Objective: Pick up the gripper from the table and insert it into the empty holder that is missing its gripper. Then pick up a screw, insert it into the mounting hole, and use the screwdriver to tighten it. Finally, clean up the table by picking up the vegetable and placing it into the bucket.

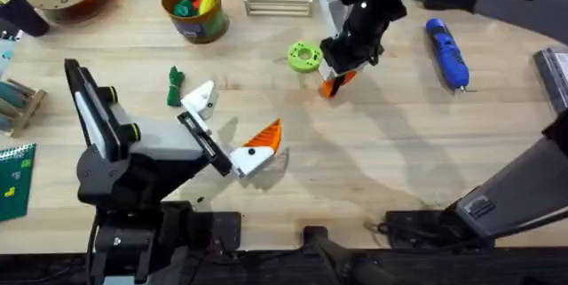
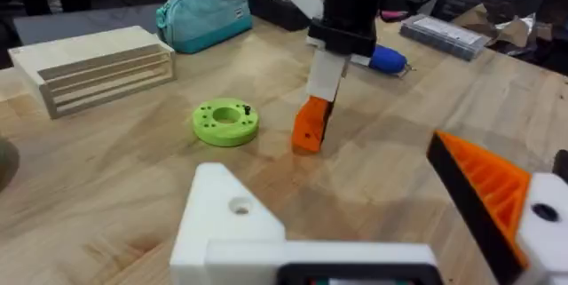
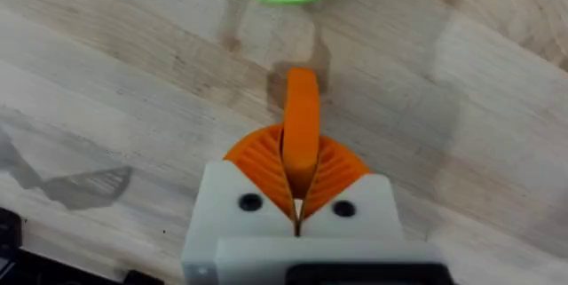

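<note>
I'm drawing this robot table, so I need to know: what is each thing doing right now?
right tool: shut on the orange gripper.
orange gripper: pinched upright, low end at the table.
left tool: open.
holder: empty, no orange pad.
vegetable: lying on the table, outside the bucket.
bucket: upright, toys inside.
screwdriver: lying flat, untouched.

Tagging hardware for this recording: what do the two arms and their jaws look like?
Both arms are black-bodied. The left gripper has white angular finger blocks with screw holes; one carries an orange ribbed pad, the other is bare white. The right gripper has white blocks, both with orange ribbed pads.
</note>
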